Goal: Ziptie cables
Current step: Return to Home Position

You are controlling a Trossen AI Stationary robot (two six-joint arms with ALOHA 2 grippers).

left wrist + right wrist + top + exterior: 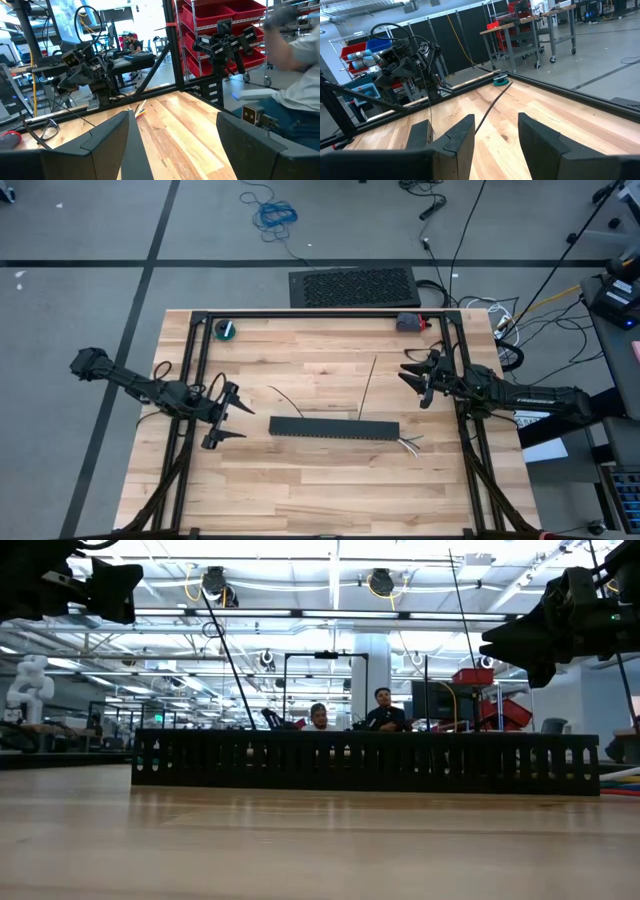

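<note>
Black duct (333,427) lies mid-table, cables (410,444) apparently poking from one end. Left gripper (244,423) and right gripper (410,374) hover spread; swing your right low and it snags them.

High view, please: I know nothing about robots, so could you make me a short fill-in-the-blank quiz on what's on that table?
Coloured cables stick out of the black duct at the end nearer the ___ arm.
A straight ziptie stands up from the duct on the wooden ___.
Both arms' jaws stand ___, holding nothing.
Missing words: right; table; open.
</note>
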